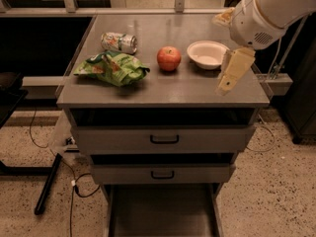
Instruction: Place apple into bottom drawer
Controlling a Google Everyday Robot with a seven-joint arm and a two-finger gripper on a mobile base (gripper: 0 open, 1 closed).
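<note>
Four objects lie on the grey metal bench (197, 90): a round red apple with a yellow blush (169, 58) near the middle, a shallow white bowl (207, 53) just right of it, a crumpled green snack bag (112, 67) to its left, and a drink can (119, 42) beyond the bag. The cream-coloured hand (226, 84) hangs over the bench's near right corner, apart from the apple; it is open. The bottom grey drawer (163, 211) stands pulled out beneath two black-handled drawers (164, 139).
</note>
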